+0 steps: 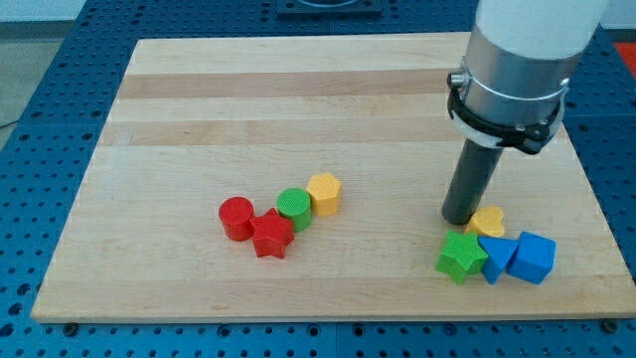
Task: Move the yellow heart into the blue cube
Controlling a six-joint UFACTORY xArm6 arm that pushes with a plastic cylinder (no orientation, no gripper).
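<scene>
The yellow heart [489, 220] lies near the board's lower right, touching the top of a blue block [497, 257]. The blue cube [535, 257] sits just right of that block, below and right of the heart, a small gap from it. My tip [459, 219] rests on the board right at the heart's left side, touching or nearly touching it. A green star [462, 257] lies just below my tip, against the blue block's left side.
A cluster sits left of centre: a red cylinder [237, 218], a red star [272, 235], a green cylinder [294, 208] and a yellow hexagonal block [324, 193]. The wooden board [298, 109] ends close below and right of the blue cube.
</scene>
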